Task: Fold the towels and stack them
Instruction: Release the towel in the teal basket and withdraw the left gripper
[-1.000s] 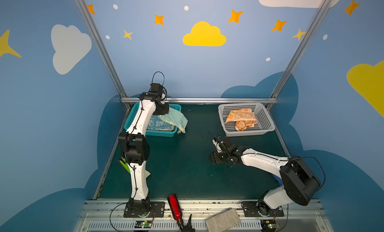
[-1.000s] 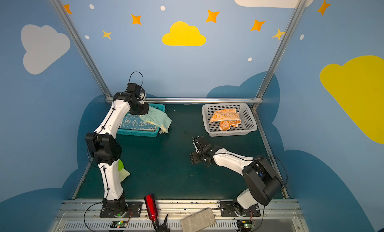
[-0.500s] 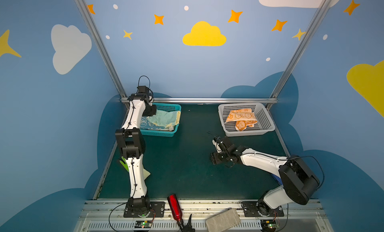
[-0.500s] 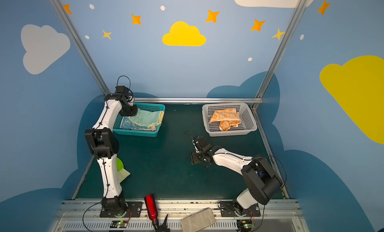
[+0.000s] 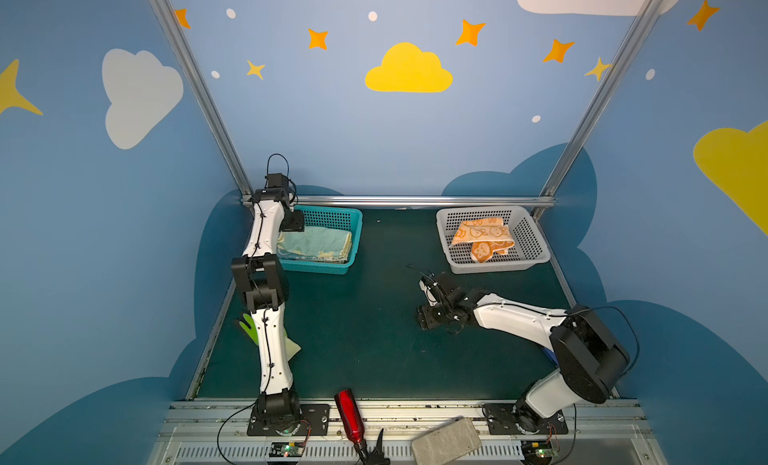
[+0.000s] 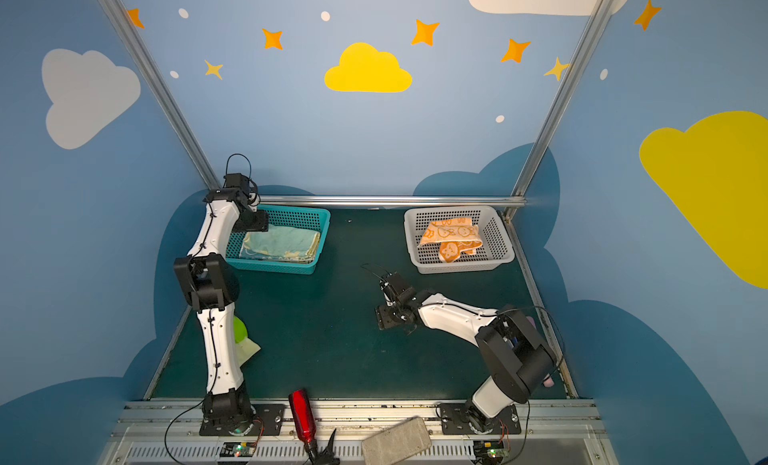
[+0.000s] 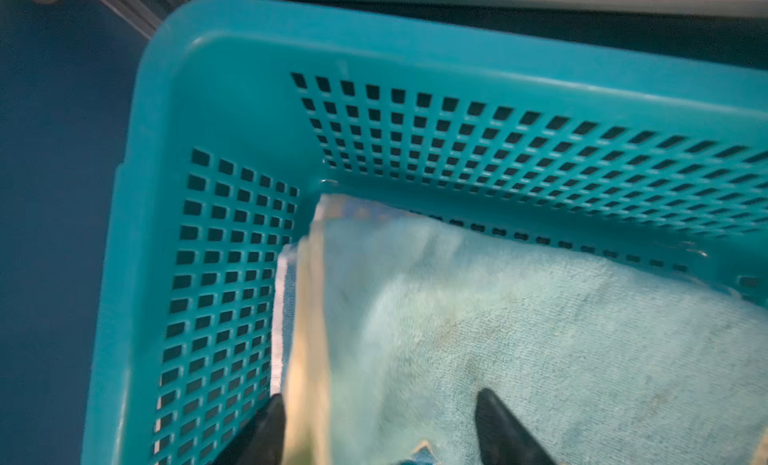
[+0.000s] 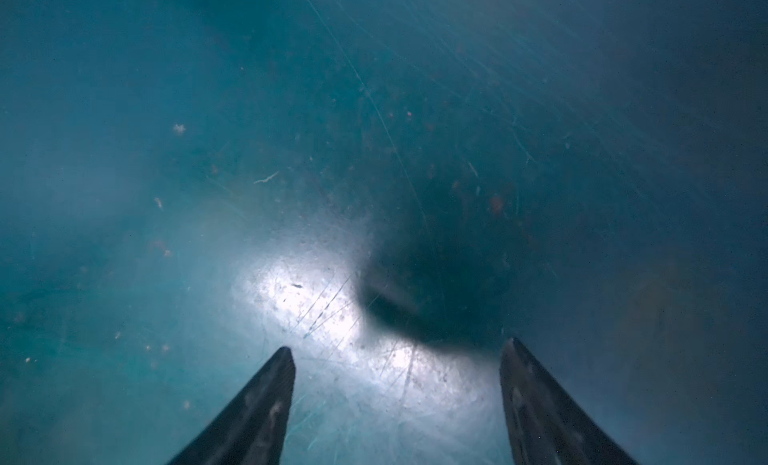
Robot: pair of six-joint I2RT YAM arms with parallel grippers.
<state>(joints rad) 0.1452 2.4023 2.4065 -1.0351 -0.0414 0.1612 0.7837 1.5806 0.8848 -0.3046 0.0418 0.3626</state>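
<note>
Right gripper [image 8: 400, 346], 2 dark fingers [image 8: 257, 409] apart, above scratched teal tabletop [image 8: 208, 151]

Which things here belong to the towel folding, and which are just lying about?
Job: folded pale blue-and-yellow terry towel in teal plastic basket; orange rabbit-print towel in grey plastic basket.
Lying about: green glove; pale yellow paper note; red cylinder; grey rectangular block.

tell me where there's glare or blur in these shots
Right wrist view: a white glare patch on the table, with a dark soft shadow beside it, corners dim. Left wrist view: the towel and teal basket look fairly sharp. Both top views: sharp, evenly lit.
</note>
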